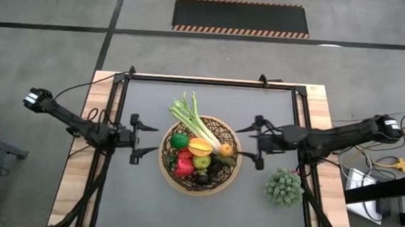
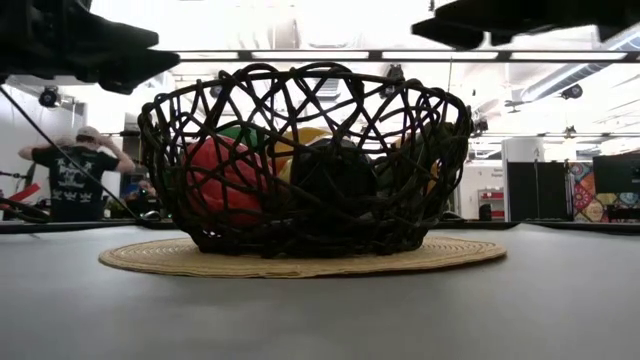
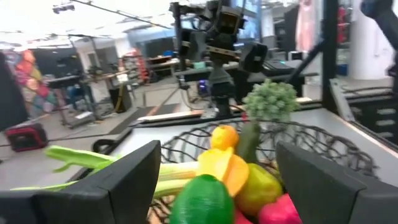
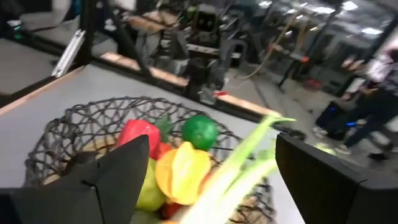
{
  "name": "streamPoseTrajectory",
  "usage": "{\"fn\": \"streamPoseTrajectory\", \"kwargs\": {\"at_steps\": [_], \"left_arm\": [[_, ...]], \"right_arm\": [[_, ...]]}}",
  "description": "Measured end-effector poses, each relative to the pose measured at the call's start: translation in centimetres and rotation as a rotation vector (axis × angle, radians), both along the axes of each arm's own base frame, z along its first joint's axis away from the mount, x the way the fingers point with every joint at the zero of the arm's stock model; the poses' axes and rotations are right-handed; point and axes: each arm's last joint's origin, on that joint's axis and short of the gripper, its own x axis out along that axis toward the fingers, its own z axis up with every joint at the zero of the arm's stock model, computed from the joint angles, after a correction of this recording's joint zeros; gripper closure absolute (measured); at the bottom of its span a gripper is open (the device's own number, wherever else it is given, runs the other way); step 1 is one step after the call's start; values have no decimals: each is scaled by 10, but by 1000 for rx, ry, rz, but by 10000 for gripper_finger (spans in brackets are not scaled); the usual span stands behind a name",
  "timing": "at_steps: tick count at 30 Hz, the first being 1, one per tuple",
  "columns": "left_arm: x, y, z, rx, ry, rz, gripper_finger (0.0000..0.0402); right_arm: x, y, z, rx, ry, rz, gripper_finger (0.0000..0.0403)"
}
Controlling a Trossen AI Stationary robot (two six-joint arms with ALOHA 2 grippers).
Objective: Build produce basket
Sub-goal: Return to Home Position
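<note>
The basket (image 1: 232, 174) was filled with produce (image 1: 185, 164); the left gripper (image 1: 138, 137) and right gripper (image 1: 256, 141) were held apart, empty, beside it; one green bushy item (image 1: 284, 186) lay outside.

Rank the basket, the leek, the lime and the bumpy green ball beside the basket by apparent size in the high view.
1. basket, widest by far.
2. leek, longest, though thin.
3. bumpy green ball, shorter than the leek but rounder; these two are close by area.
4. lime, smallest.
</note>
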Motion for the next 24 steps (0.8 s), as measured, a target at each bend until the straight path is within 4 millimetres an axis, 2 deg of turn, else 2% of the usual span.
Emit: {"fn": "streamPoseTrajectory", "kwargs": {"at_steps": [7,11,15,24], "left_arm": [[0,13,1,38,-17,94,105],[1,20,1,46,-16,136,105],[3,27,-2,64,2,189,105],[1,35,-19,51,11,231,105]], "right_arm": [[-46,-7,0,10,-142,-22,74],[-66,-13,-6,-5,-205,-98,74],[-91,-20,-5,-22,-377,-144,74],[-115,-30,-22,-43,-539,-223,74]]}}
